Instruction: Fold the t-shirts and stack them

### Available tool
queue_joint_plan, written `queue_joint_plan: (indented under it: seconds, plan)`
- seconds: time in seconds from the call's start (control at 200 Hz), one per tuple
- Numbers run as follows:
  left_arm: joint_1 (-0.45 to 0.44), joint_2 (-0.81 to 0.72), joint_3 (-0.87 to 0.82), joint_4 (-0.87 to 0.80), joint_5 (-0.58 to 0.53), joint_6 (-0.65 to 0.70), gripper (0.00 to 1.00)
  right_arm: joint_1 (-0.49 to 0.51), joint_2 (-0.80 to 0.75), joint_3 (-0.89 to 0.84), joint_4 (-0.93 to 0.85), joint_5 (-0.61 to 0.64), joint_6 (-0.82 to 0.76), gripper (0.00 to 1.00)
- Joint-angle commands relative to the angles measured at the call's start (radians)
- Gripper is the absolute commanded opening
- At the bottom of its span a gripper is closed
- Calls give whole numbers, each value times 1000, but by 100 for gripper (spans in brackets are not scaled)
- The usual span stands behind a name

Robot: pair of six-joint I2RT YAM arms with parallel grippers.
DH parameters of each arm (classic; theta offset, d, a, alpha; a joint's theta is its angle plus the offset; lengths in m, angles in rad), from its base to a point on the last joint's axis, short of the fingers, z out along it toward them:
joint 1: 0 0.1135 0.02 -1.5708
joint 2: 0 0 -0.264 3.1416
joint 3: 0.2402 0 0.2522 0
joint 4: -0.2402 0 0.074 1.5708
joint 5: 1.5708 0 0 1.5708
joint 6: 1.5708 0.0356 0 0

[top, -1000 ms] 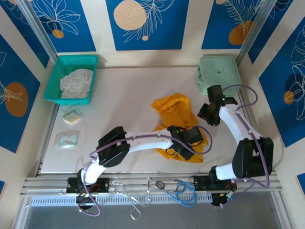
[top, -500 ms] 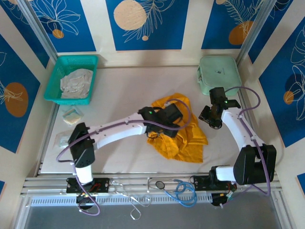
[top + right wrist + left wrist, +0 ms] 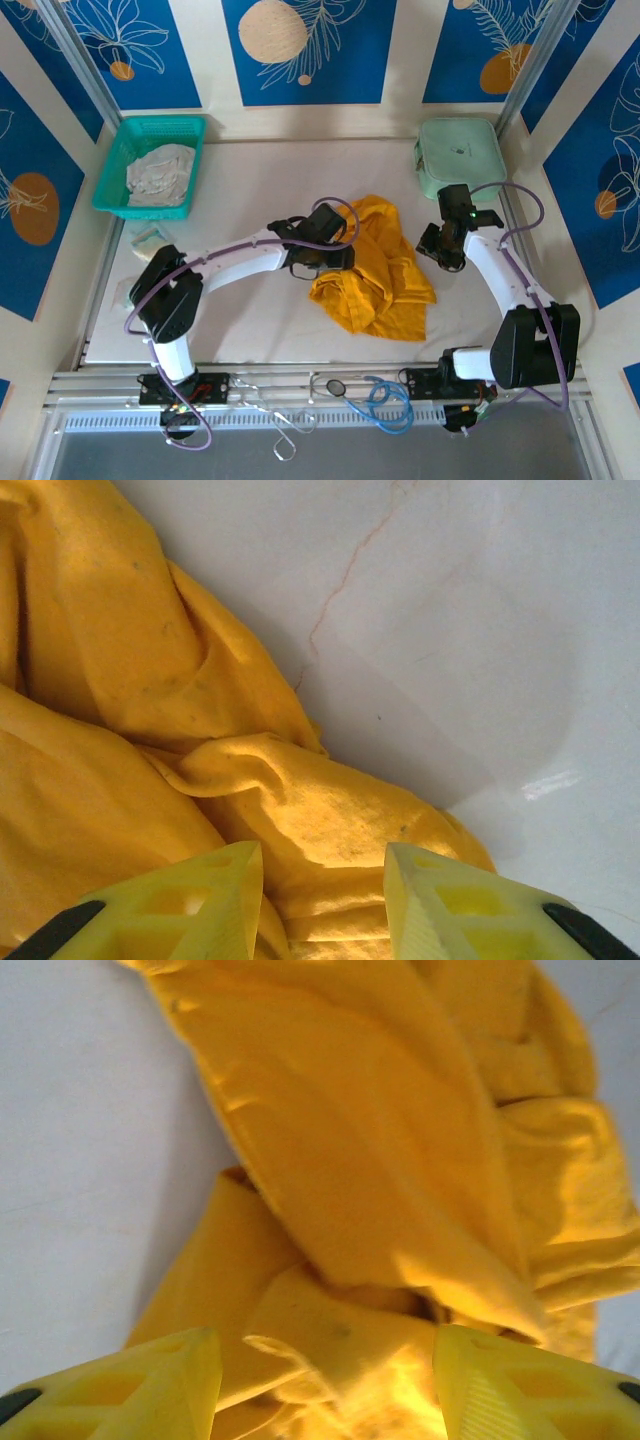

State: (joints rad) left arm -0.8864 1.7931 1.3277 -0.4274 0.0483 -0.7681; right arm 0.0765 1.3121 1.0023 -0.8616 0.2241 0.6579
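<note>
While the left tool (image 3: 325, 1348) stands wide, jaws well apart over a rumpled fold of cloth that they do not pinch, the right tool (image 3: 320, 865) is open more narrowly and hovers just above the cloth's opposite edge, gripping nothing. Between the two lies the mustard t-shirt (image 3: 385, 270), bunched in a loose heap near the middle of the counter (image 3: 250, 180), with ridges and tucked-under flaps rather than a flat outline. The left tool is at its left edge and the right tool at its right.

The cloth looks thin, soft and light. It should drape and slide easily on the smooth counter, and a pinch may gather several layers at once. A single free edge, such as a hem or sleeve, is probably a better hold than the thick middle, with one tool at each side to spread it.

Well apart at the far left, the pale garment (image 3: 160, 172) sits crumpled in the teal basket (image 3: 150, 122). A mint-green case (image 3: 460, 155) rests at the far right.
</note>
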Motion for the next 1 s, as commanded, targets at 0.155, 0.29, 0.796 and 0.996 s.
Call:
queue_joint_plan:
  seconds: [0.155, 0.29, 0.796, 0.996]
  plan:
    - [10, 48, -46, 90, 62, -62, 57, 6, -23, -16, -21, -25, -12, 38]
    - [12, 54, -44, 80, 37, -63, 57, 6, -26, -21, -19, -25, -10, 38]
    - [12, 90, -43, 119, 57, -79, 37, 6, -28, -32, -9, -35, -11, 37]
    - [13, 31, -76, 132, -26, -74, 0, 25, 4, -39, 20, -70, -12, 40]
